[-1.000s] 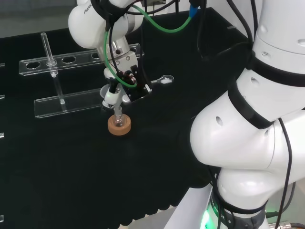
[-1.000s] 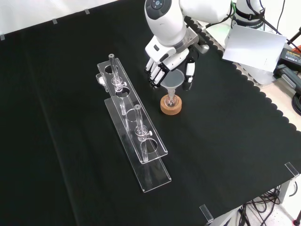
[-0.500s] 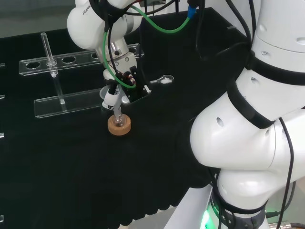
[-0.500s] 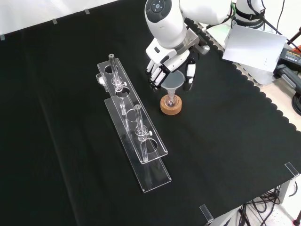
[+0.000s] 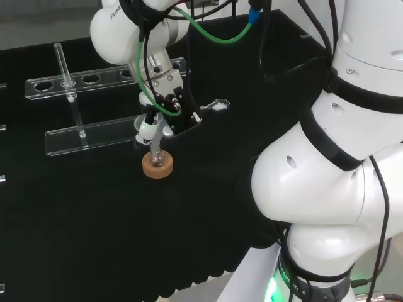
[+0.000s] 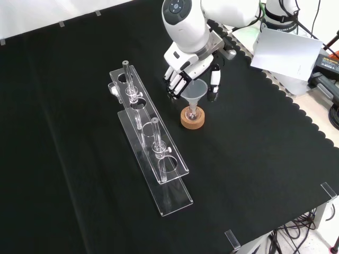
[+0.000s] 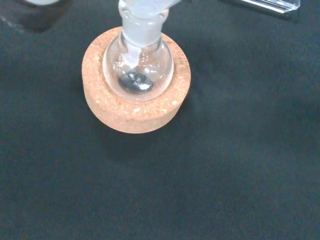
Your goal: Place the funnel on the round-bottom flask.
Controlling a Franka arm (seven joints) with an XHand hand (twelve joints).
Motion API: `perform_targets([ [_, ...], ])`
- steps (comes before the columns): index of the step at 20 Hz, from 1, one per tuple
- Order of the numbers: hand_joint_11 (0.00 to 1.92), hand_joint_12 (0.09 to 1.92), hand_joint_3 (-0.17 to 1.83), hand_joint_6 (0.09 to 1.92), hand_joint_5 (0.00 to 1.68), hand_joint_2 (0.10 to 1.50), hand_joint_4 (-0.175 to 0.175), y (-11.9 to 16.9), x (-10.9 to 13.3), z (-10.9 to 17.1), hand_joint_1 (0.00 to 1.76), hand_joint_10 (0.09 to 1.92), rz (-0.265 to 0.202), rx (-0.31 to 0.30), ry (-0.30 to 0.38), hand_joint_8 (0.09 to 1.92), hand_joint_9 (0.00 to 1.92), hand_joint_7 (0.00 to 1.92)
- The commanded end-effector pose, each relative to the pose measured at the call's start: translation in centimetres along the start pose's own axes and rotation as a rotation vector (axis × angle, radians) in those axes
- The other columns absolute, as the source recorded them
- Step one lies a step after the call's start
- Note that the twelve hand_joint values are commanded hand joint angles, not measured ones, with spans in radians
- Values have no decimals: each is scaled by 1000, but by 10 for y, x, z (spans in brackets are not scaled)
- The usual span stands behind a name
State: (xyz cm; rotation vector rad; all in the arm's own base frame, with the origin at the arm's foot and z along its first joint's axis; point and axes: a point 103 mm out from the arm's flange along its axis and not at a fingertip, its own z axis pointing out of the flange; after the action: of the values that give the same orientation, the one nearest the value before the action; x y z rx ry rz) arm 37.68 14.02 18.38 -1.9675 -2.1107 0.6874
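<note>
A small clear round-bottom flask (image 6: 193,113) sits in a cork ring (image 6: 192,123) near the middle of the cloth. In the wrist view the flask (image 7: 138,65) has something dark at its bottom and rests in the cork ring (image 7: 135,111). A clear funnel (image 6: 194,93) stands upright with its stem (image 7: 142,20) in the flask's neck. The hand (image 6: 185,66) hangs over it, fingers on one side of the cone and thumb on the other, curled round it. In the head view the hand (image 5: 165,100) is just above the cork ring (image 5: 157,167).
A clear test tube rack (image 6: 153,153) lies left of the flask in the front view, with a tube (image 6: 126,79) at its far end and a second tube (image 6: 154,138) nearer. The cloth's scalloped edge (image 6: 296,111) runs at the right.
The hand has shifted very slightly around the funnel; the funnel, flask and cork ring stay in the same place.
</note>
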Motion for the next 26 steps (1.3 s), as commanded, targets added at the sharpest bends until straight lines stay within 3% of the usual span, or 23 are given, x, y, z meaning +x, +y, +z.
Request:
perform_targets([
  [1,444,1311,518,484,411,714,-64,-2,0,1,654,603,-1,1,4,751,662,346],
  [5,392,1334,487,421,381,693,-64,-5,-2,0,601,618,-15,-16,22,750,618,307],
  [13,144,1452,313,87,284,681,-54,-12,-2,-5,463,726,-43,-64,39,700,298,34],
  [19,60,1490,226,87,237,684,-50,-20,-8,-16,402,772,-58,-130,46,535,170,0],
  [26,26,1499,190,87,294,703,-54,-33,-27,-41,401,768,-55,-178,34,627,197,9],
])
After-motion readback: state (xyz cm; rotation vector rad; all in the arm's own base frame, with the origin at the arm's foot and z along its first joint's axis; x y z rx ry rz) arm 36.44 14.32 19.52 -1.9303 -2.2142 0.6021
